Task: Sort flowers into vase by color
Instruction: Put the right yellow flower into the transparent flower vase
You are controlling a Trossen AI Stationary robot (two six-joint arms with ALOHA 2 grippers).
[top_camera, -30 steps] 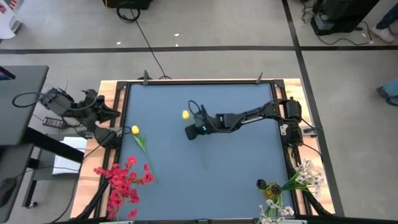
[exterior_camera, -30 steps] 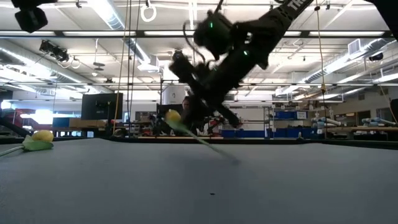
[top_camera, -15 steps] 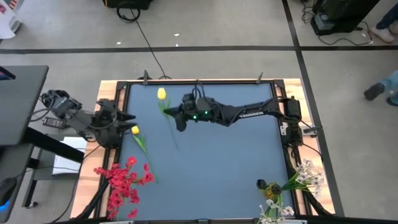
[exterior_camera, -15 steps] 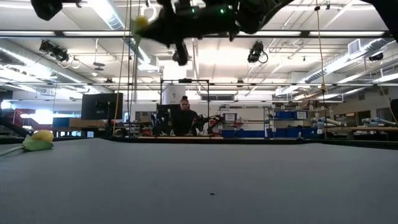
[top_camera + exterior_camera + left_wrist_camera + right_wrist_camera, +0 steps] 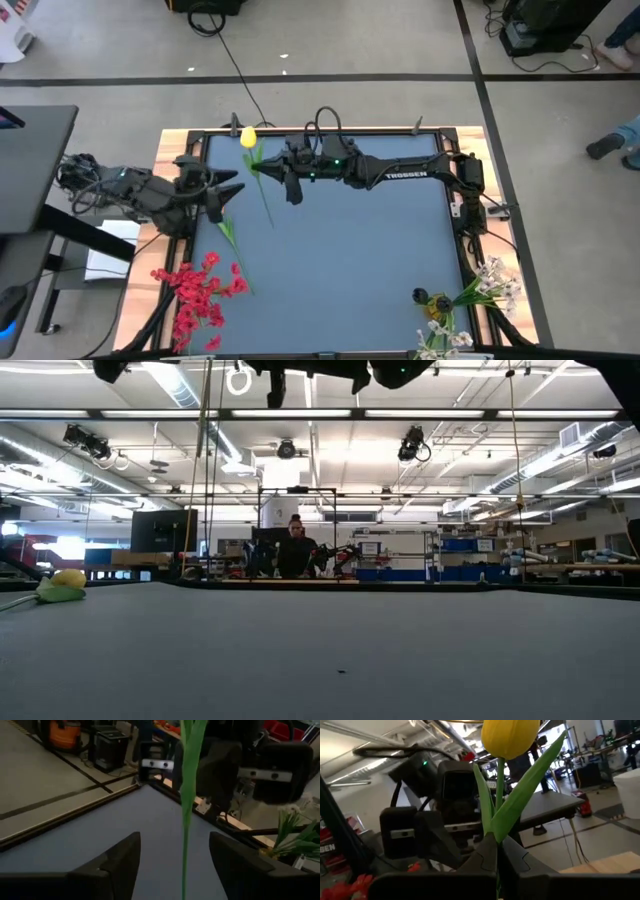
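Bottom of the overhead frame first: red blossom clusters lie at lower left over the table's edge, white blossom sprays at lower right beside a small dark vase. A second yellow tulip lies on the blue table at left, its head hidden under the left arm.

Up at centre-left, the left gripper hovers with fingers spread wide and nothing in them; in its wrist view the green stem hangs straight between the pads.

Top centre, the right gripper is clamped on the raised yellow tulip, pinching high on the stem near the leaves.

This looks like a handover, and the risks are plain: release before the left closes and the flower drops; a snatch at the leaf could twist the stem; the two grippers sit close enough to clash.

Far back in the low view, a person sits at a bench.
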